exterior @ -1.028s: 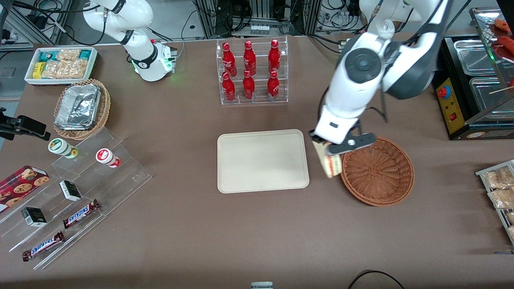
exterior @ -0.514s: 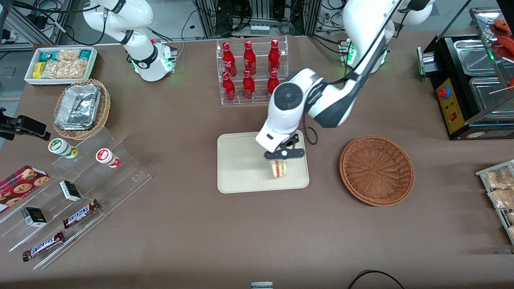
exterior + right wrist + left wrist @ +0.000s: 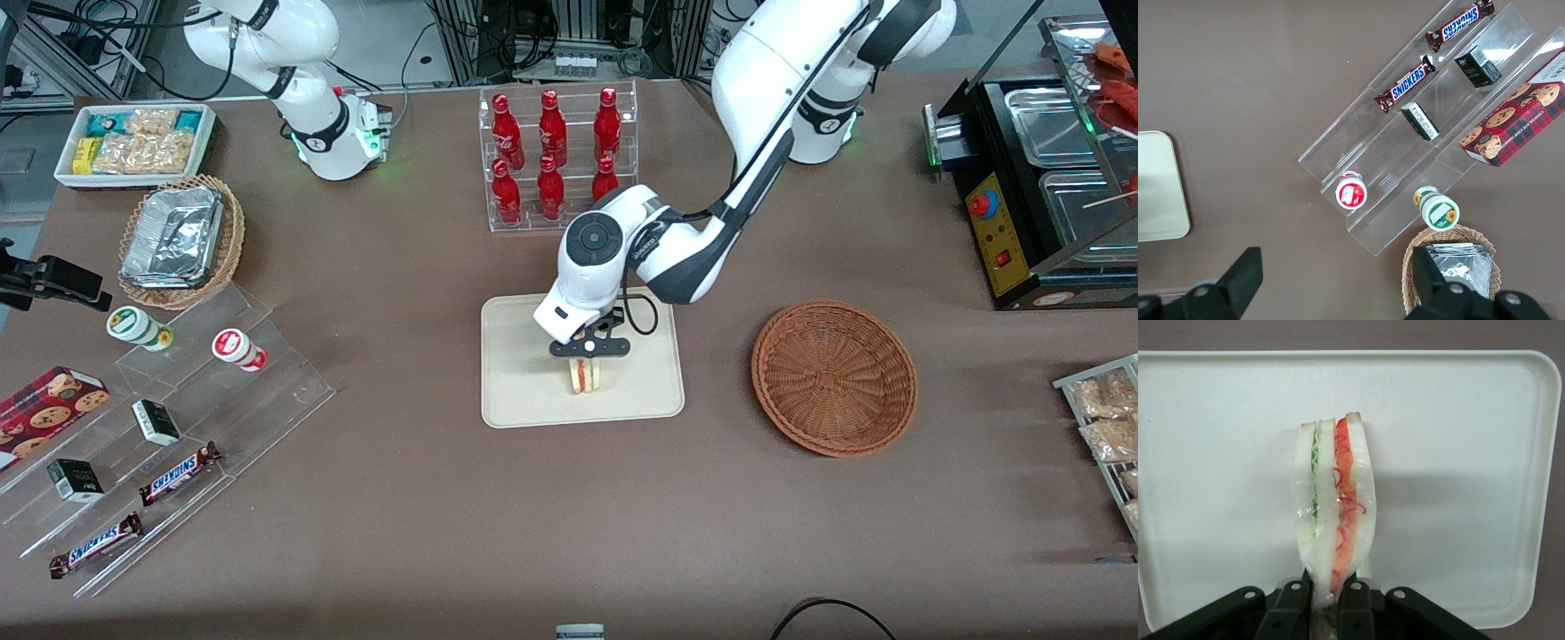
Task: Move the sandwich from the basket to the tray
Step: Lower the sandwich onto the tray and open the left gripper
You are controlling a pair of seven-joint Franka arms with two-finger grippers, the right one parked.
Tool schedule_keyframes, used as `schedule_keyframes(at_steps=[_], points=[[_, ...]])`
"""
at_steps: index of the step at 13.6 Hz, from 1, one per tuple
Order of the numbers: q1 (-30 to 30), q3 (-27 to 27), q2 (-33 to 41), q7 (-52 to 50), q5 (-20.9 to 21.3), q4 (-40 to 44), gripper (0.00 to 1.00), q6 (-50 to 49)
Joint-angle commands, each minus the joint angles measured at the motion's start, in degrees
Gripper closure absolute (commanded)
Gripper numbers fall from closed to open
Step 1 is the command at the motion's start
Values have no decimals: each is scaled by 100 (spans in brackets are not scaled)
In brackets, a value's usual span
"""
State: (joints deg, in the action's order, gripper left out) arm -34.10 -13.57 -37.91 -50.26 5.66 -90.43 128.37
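The white left arm [image 3: 756, 80] is seen reaching from its base toward the front camera, its upper link sloping down to a bent elbow. From there a white and dark grey forearm [image 3: 676, 253] is turned toward the parked arm's end of the table, ending in a round white wrist joint with a dark cap [image 3: 591, 240]. Below the wrist, the black two-finger gripper [image 3: 587, 354] is pointed downward. In the left wrist view, its black fingers [image 3: 1355, 613] are pressed close together, pinched on something thin held between them.
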Motion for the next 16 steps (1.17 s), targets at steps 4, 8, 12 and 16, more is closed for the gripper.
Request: schedule_keyframes(at_steps=[4, 8, 12, 16], points=[[-185, 74, -234, -116, 128, 157, 100, -22], [-176, 74, -156, -115, 119, 175, 0, -48], [-97, 92, 703, -124, 58, 183, 0, -714], [385, 100, 1679, -317, 49, 184, 0, -1330]])
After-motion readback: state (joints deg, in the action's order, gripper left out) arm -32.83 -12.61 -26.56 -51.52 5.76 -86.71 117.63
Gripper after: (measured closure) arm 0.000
